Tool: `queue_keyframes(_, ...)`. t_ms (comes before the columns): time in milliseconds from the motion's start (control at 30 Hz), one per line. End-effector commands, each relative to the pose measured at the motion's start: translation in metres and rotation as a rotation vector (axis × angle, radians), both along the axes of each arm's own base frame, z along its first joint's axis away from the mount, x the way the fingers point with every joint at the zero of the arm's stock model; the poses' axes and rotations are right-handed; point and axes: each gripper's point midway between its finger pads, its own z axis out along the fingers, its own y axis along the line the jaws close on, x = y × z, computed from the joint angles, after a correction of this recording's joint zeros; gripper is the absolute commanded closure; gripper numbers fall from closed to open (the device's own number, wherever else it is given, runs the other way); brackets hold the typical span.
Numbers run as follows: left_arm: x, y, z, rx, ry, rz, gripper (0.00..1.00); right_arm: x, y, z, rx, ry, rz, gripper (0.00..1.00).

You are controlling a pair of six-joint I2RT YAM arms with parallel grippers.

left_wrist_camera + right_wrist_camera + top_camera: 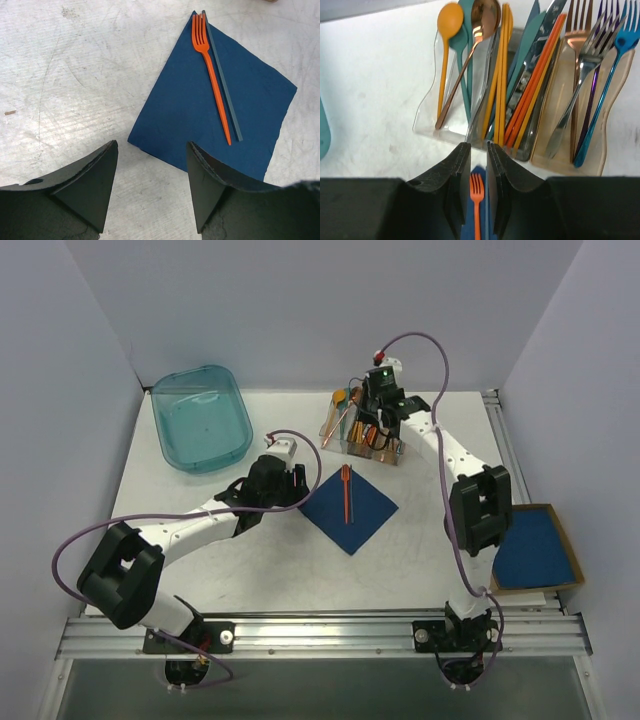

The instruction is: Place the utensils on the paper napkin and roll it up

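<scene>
Right fingers [460,165] parted only a slit, nothing held, poised over the clear cutlery organizer [425,125]. I'd widen them first, then pinch the copper spoon [484,17] mid-handle, clear of the teal spoon [460,42]. Left fingers [95,175] wide, empty, by the dark blue napkin [190,100] corner on the counter [75,75]. The orange fork [212,75] lies on it.

Fork [214,85] on napkin [180,110], cutlery holder [345,440] behind it, tub [200,418] rear left, box [535,548] right
</scene>
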Motion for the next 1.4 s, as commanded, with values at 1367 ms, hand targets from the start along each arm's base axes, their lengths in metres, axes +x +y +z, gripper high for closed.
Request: queue_keyframes(1367, 0.006, -0.005, 0.021, -0.025, -0.06, -0.005, 0.35, 0.073, -0.011, -0.09, -0.228, 0.078, -0.126, 0.75)
